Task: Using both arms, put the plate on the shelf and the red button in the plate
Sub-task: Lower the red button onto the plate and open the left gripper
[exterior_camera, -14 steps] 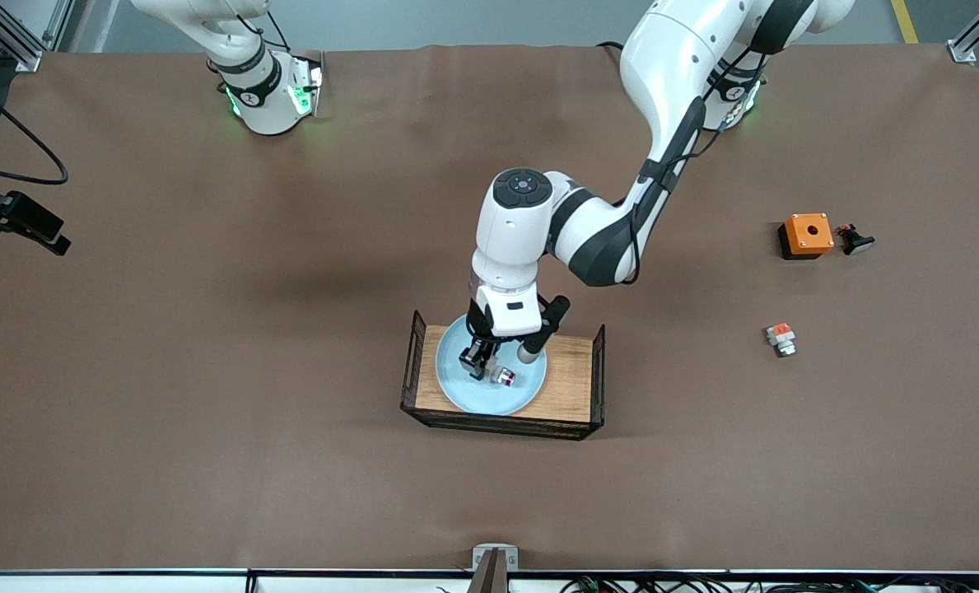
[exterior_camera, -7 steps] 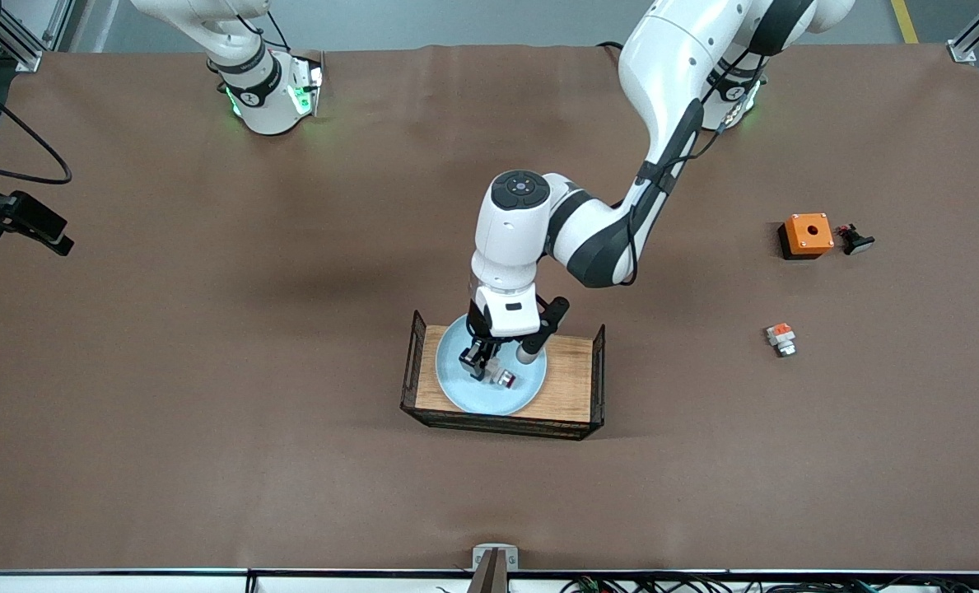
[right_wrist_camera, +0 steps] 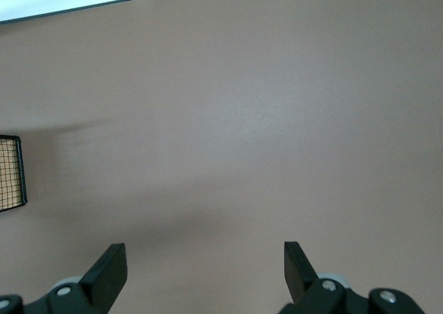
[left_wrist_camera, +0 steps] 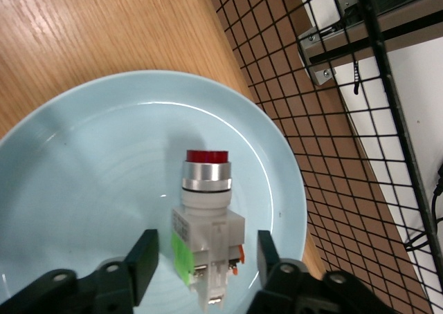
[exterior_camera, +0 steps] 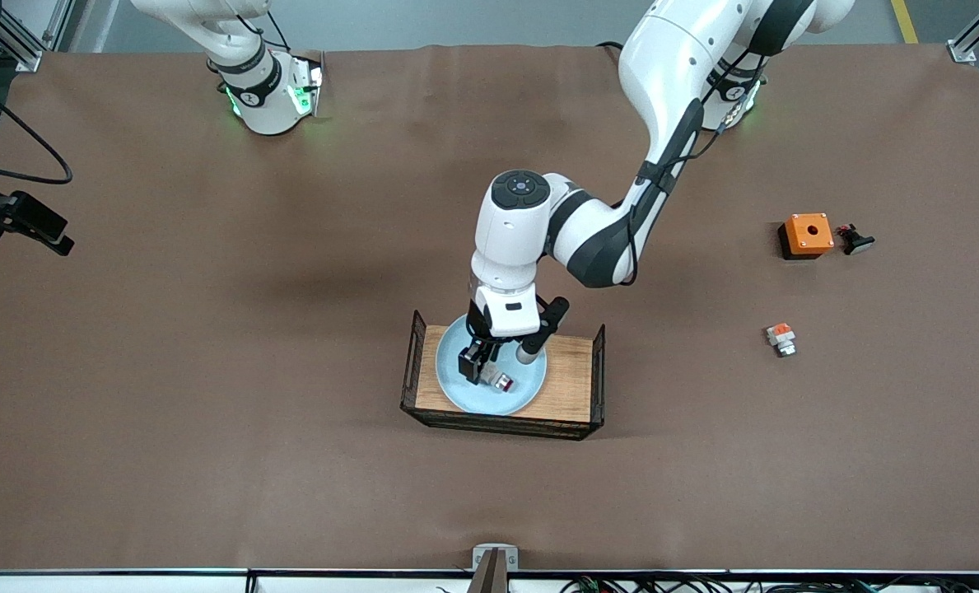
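Reaching out from its base, the left arm holds the left gripper (exterior_camera: 480,371) low over the plate (exterior_camera: 456,391), which sits in a wooden tray (exterior_camera: 570,380) with black wire-mesh ends near the middle of the worktop (exterior_camera: 209,412). Inspection of the left wrist view shows the red button (left_wrist_camera: 205,217) lying on its side on the plate (left_wrist_camera: 83,182), its dark red cap pointing away from the gripper, then the silver collar, then the white-grey block with a green label and an orange bit. The block lies between the two black fingers (left_wrist_camera: 142,264) of the left gripper (left_wrist_camera: 205,261), which stand slightly apart from it on either side with a narrow gap showing; they are parted, not clamped. In the front view the red button (exterior_camera: 501,380) rests on the part of the plate nearer the front camera.

The right arm waits at its own end of the worktop. Its right gripper (right_wrist_camera: 205,267) hangs over bare brown surface with the fingers (right_wrist_camera: 109,272) spread wide and holding nothing; a corner of the tray's mesh (right_wrist_camera: 12,172) shows at the edge of that view.

Toward the left arm's end of the worktop lie an orange box with a hole (exterior_camera: 807,235), a small black part (exterior_camera: 855,240) just beside it, and, nearer the front camera, an orange-topped white block (exterior_camera: 780,338).
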Action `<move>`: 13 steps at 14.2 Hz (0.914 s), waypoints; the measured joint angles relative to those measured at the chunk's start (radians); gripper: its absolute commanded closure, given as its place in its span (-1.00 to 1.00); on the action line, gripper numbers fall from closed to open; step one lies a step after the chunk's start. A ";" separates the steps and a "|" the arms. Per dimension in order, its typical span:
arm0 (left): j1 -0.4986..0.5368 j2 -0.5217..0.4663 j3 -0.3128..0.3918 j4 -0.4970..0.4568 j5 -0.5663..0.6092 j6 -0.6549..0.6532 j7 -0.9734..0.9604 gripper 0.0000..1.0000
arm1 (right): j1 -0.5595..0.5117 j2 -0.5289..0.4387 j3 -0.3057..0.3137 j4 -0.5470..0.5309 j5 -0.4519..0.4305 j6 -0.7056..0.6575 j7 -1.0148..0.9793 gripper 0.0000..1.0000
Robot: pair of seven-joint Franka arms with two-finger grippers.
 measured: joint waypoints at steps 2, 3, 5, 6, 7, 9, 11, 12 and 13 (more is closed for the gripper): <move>0.001 -0.001 0.003 0.002 0.000 -0.007 0.000 -1.00 | 0.000 0.000 0.000 0.000 0.000 0.000 0.000 -0.99; 0.003 -0.004 0.004 0.005 0.000 -0.020 0.002 -1.00 | 0.000 0.000 0.000 0.000 0.000 0.000 0.000 -0.99; 0.005 -0.018 0.005 0.010 0.000 -0.068 0.009 -1.00 | 0.000 0.000 0.000 0.000 0.000 0.000 0.000 -0.99; 0.006 -0.030 0.005 0.013 0.000 -0.094 0.010 -1.00 | 0.000 0.000 0.001 0.000 0.000 0.000 0.000 -0.99; 0.006 -0.046 0.005 0.016 0.000 -0.126 0.013 -1.00 | 0.000 0.000 0.001 0.000 0.000 0.000 0.000 -0.99; 0.004 -0.082 0.004 0.020 0.001 -0.204 0.021 -1.00 | 0.000 0.000 0.002 0.000 0.000 0.000 0.000 -0.99; 0.002 -0.122 0.000 0.022 0.001 -0.276 0.028 -1.00 | 0.000 0.000 0.003 0.000 0.000 0.000 0.000 -0.99; 0.001 -0.142 -0.004 0.022 0.001 -0.311 0.036 -1.00 | 0.000 0.000 0.004 0.000 0.000 0.000 0.000 -0.99; 0.001 -0.161 -0.007 0.023 0.001 -0.349 0.054 -1.00 | 0.000 0.000 0.005 0.000 0.000 0.000 0.000 -0.99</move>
